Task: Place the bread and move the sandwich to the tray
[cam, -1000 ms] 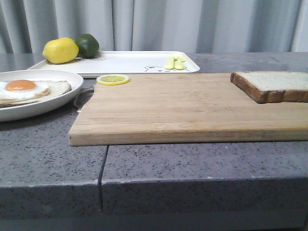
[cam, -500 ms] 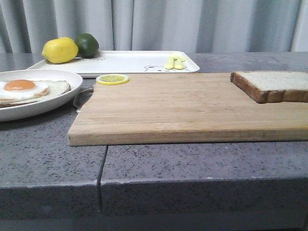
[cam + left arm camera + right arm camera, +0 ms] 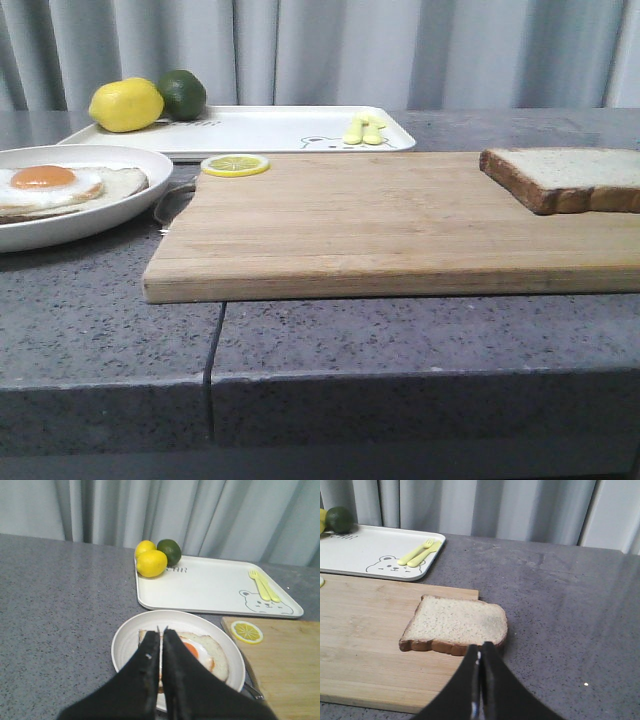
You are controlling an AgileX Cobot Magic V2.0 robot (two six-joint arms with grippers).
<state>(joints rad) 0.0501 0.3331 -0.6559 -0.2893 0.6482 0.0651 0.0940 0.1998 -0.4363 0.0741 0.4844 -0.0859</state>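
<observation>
The bread (image 3: 572, 176) lies on the right end of the wooden cutting board (image 3: 380, 225); it also shows in the right wrist view (image 3: 456, 625). The sandwich (image 3: 55, 188), bread with a fried egg on top, lies on a round white plate (image 3: 120, 215) at the left, also seen in the left wrist view (image 3: 210, 652). The white tray (image 3: 270, 130) with a bear drawing stands behind the board. My left gripper (image 3: 161, 632) is shut and empty held up well short of the plate. My right gripper (image 3: 480, 647) is shut and empty held up well short of the bread. Neither gripper shows in the front view.
Two lemons (image 3: 126, 104) and a lime (image 3: 181, 94) sit at the tray's left end, a yellow fork and spoon (image 3: 363, 129) at its right. A lemon slice (image 3: 234, 165) lies on the board's far left corner. A metal utensil (image 3: 170, 200) lies between plate and board.
</observation>
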